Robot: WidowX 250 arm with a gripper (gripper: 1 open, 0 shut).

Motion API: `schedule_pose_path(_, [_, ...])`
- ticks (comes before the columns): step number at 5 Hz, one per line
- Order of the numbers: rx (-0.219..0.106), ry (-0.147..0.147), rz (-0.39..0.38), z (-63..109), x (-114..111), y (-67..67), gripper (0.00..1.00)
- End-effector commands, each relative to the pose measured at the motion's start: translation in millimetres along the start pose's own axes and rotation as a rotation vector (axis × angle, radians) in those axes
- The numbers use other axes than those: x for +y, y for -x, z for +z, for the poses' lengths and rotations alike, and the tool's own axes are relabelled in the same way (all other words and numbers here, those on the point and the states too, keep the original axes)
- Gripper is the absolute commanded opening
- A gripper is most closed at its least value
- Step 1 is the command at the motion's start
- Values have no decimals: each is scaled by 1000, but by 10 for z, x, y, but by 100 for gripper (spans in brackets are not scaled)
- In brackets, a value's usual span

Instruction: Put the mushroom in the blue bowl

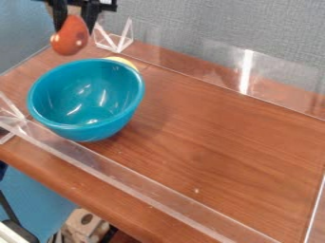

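Above blue bowl (86,98), gripper (74,21) jaws clamping mushroom (70,38), no legible writing

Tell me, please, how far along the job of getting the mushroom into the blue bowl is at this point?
Done: the mushroom is picked up, off the table, with the gripper jaws shut on it. In hand: it hangs beyond the far left rim of the blue bowl, not yet over the hollow. Left: bring it over the bowl, which looks empty, and release it.
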State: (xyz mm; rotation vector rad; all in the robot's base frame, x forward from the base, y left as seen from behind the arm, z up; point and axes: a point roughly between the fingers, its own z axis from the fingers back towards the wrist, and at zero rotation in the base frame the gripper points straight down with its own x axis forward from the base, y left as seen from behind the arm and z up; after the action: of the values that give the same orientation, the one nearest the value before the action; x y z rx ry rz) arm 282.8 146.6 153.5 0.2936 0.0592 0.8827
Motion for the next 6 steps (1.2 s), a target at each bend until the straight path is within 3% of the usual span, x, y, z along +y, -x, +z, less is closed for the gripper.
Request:
schedule_pose_path(1, [-21, -2, 134, 50, 135, 12, 0])
schedule_pose_path(2, [9, -33, 214, -63, 116, 16, 0])
schedule_pose_path(3, [12, -49, 197, -262, 61, -17, 0])
schedule_pose_path(4, [11, -57, 178, -512, -25, -74, 0])
schedule_pose_path(6, [57, -63, 278, -911, -173, -81, 0])
